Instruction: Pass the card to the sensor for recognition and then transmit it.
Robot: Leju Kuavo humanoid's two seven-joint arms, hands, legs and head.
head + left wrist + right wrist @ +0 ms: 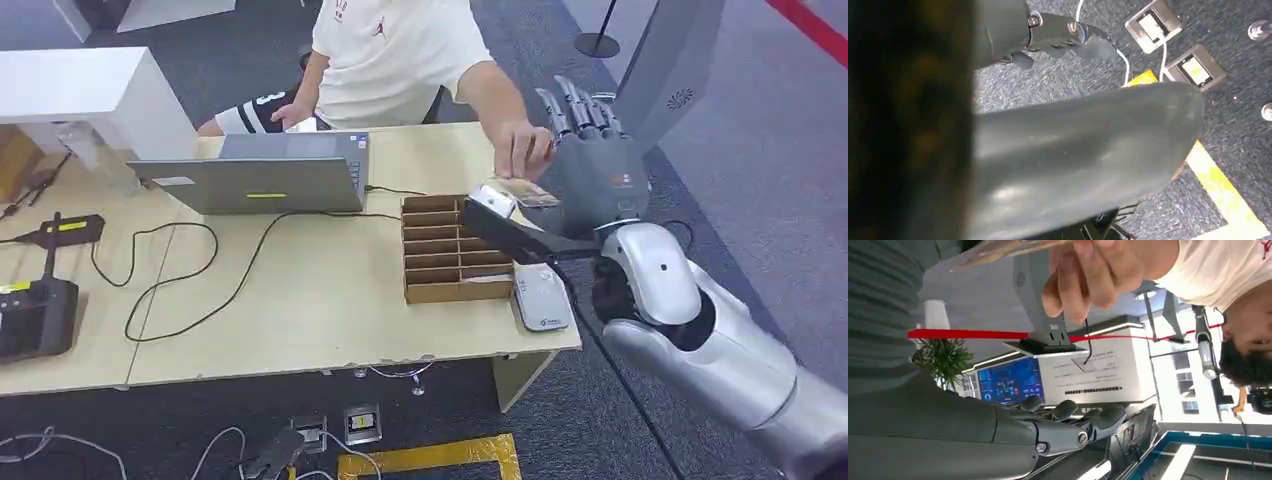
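Right robot hand (590,165) is raised over the table's (300,300) far right edge, fingers extended. The card (525,193) is pinched by a person's hand (525,150) at the robot hand; the robot hand is not gripping it. Handover is judged underway, the sensor (541,298) pass probably done.

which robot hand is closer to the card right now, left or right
Right. The right hand is raised at the card, which the person's hand holds. The left hand hangs low over the carpet, away from it.
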